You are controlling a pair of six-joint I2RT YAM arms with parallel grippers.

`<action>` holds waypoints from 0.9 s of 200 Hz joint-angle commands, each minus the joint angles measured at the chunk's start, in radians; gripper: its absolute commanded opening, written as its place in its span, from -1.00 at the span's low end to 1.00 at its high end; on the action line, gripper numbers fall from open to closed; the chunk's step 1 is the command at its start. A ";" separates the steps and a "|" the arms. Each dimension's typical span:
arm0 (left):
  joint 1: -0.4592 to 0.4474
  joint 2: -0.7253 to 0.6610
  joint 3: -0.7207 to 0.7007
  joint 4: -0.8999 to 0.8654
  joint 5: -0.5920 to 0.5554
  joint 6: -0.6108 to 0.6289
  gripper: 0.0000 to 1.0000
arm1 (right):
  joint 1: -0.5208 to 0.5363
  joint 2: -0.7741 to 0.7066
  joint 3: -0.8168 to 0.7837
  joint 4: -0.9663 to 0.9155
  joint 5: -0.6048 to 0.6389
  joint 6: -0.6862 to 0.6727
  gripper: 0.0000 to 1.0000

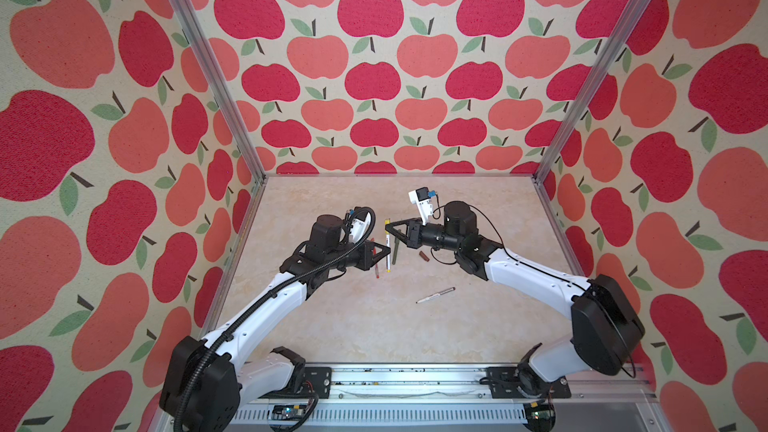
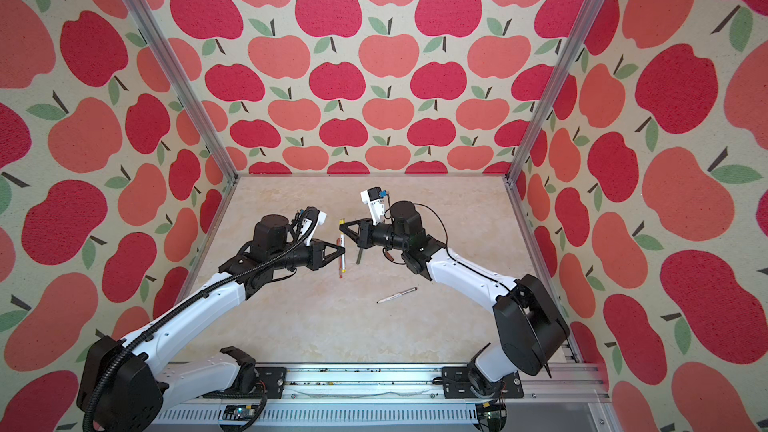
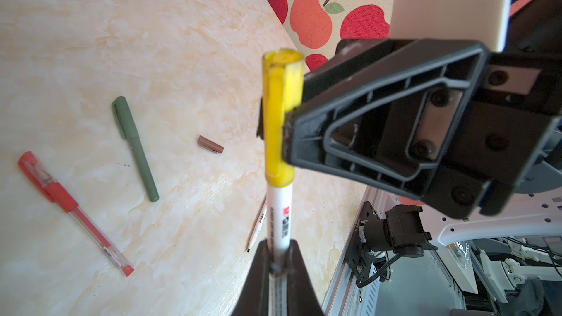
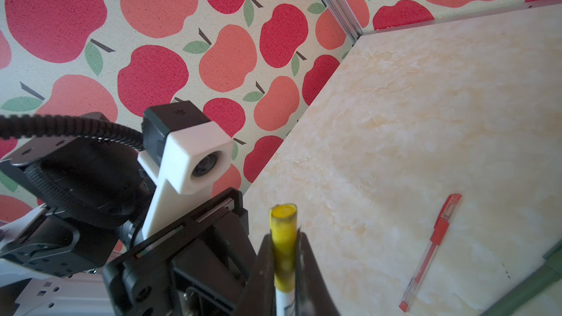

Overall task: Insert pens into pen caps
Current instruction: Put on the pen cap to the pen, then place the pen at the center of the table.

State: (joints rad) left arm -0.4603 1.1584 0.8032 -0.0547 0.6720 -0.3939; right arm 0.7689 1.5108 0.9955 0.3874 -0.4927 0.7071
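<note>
My left gripper is shut on the white barrel of the yellow-tipped pen, held above the table. A yellow cap sits on that pen's end, and my right gripper is shut on this cap from the opposite side. In both top views the two grippers meet at mid table. On the table lie a red pen and a dark green pen, both capped. A loose maroon-brown cap and a white uncapped pen lie there too.
The marble-look table is walled by apple-print panels on three sides, with aluminium posts at the back corners. A metal rail carrying both arm bases runs along the front edge.
</note>
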 commanded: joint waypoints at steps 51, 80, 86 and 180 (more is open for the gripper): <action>0.039 -0.051 -0.007 0.303 -0.078 0.003 -1.00 | -0.002 -0.063 -0.015 -0.223 -0.222 -0.003 -0.03; 0.037 -0.086 -0.040 0.270 -0.102 0.023 -1.00 | -0.043 -0.117 -0.011 -0.222 -0.226 0.003 0.00; 0.035 -0.103 -0.047 0.261 -0.111 0.036 -1.00 | -0.051 -0.128 -0.011 -0.222 -0.228 0.002 0.01; -0.047 -0.355 -0.157 0.072 -0.310 0.223 -1.00 | -0.120 -0.305 -0.018 -0.394 -0.080 -0.216 0.08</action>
State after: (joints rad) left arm -0.4690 0.8684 0.6914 0.0772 0.4408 -0.2611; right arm 0.6605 1.2579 0.9859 0.0521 -0.6506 0.5961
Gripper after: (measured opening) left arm 0.103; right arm 0.531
